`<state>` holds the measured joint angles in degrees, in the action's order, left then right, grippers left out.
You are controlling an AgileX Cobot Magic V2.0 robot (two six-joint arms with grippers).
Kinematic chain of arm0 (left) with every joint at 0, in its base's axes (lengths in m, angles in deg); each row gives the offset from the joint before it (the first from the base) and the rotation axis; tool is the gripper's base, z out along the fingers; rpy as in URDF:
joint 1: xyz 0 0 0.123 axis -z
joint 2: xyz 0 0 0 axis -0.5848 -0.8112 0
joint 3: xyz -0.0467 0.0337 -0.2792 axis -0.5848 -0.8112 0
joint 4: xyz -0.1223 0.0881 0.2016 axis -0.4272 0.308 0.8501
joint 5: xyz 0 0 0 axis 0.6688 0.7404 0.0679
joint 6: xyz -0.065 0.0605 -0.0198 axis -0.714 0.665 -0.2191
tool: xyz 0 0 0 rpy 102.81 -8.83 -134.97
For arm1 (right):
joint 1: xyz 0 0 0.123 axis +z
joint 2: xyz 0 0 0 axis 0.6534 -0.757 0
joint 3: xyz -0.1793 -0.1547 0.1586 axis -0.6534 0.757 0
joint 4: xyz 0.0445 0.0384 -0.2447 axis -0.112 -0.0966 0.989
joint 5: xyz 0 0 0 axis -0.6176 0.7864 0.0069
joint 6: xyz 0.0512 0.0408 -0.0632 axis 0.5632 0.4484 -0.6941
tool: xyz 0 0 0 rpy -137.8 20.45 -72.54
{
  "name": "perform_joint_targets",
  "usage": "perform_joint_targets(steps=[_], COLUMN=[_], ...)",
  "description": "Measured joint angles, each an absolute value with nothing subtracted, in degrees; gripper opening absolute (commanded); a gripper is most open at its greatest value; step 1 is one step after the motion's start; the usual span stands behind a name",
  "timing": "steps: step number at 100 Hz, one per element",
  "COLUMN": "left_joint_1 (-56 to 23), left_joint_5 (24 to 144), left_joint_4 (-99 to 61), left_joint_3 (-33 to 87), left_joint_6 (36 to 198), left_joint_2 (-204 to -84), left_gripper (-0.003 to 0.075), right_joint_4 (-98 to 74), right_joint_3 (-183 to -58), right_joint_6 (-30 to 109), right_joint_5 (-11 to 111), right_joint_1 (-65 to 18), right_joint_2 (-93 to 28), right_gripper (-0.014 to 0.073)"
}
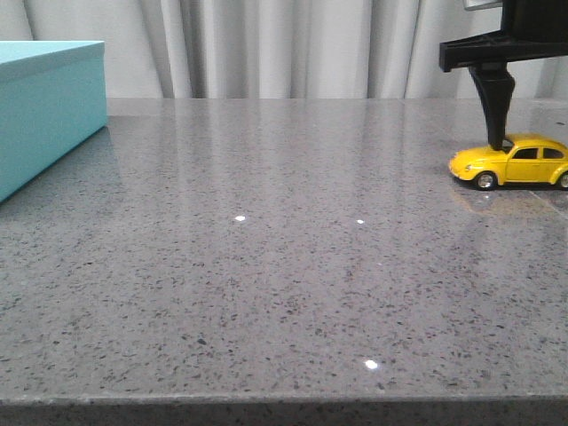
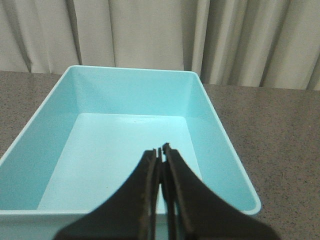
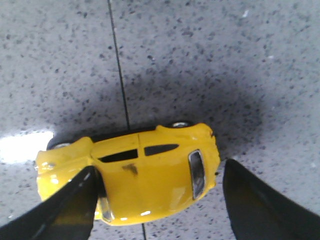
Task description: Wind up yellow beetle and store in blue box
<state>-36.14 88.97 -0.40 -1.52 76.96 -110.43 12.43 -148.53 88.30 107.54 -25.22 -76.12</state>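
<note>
The yellow beetle (image 1: 513, 162) stands on its wheels on the grey stone table at the far right. In the right wrist view the beetle (image 3: 145, 172) lies between the fingers of my right gripper (image 3: 157, 200), which is open; one finger (image 3: 70, 205) overlaps its bonnet end, the other stands clear of its rear. In the front view one black finger (image 1: 495, 102) comes down onto the bonnet. The blue box (image 1: 44, 106) stands at the far left. My left gripper (image 2: 161, 150) is shut and empty, above the open box (image 2: 120, 145).
A thin dark seam (image 3: 119, 75) runs across the tabletop under the car. Pale curtains (image 1: 293, 44) hang behind the table. The table's front edge (image 1: 284, 401) is near the camera.
</note>
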Motion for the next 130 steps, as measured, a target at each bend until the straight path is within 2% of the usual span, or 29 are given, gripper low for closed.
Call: perform_joint_targets(steps=[20, 63, 130], left_joint_1=[-36.14, -36.14, -36.14], left_joint_5=[88.97, 88.97, 89.08], left_joint_4=[-0.4, -0.4, -1.09], left_joint_3=[-1.52, -1.52, -1.18], left_joint_6=[76.96, 76.96, 76.96], left_joint_2=[-110.43, -110.43, -113.1], left_gripper=[-0.0019, -0.0019, -0.0018], right_joint_4=[10.39, 5.86, 5.77], right_joint_3=[-148.05, -148.05, -148.05], right_joint_6=[85.69, 80.15, 77.5], right_joint_5=[107.68, 109.12, 109.45], right_joint_1=[-25.32, -25.32, -25.32], right_joint_2=[-72.7, -52.79, -49.12], right_gripper=[0.0526, 0.0526, 0.0526])
